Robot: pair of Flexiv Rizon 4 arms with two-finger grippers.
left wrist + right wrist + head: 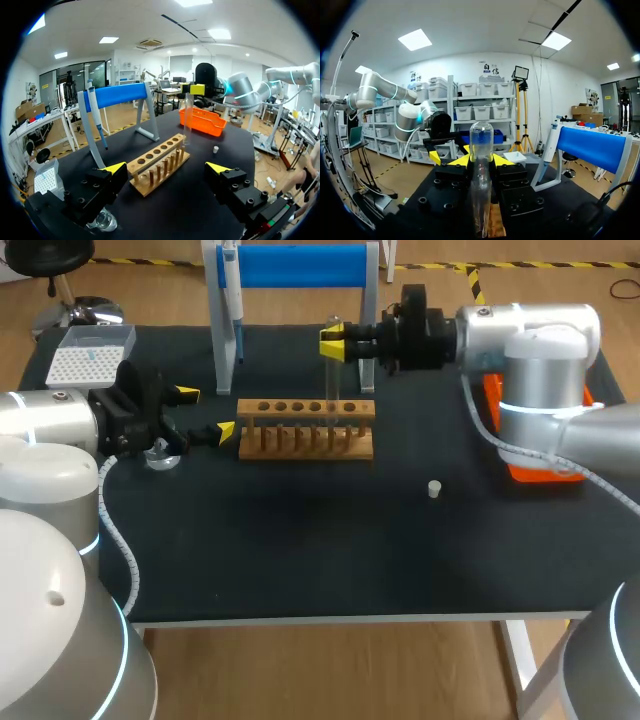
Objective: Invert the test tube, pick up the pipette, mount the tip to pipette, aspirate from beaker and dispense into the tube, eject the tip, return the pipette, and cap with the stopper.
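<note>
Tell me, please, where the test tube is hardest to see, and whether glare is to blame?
Head view: the test tube is a faint streak over the wooden rack, from transparency, not glare. Left wrist view: clearer against the orange bin. Right wrist view: plainest, with reflections in the glass.

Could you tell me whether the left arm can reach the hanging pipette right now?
Probably yes: the left gripper is open and empty, the pipette hangs exposed ahead of it, and the right gripper holds the test tube further right.
</note>
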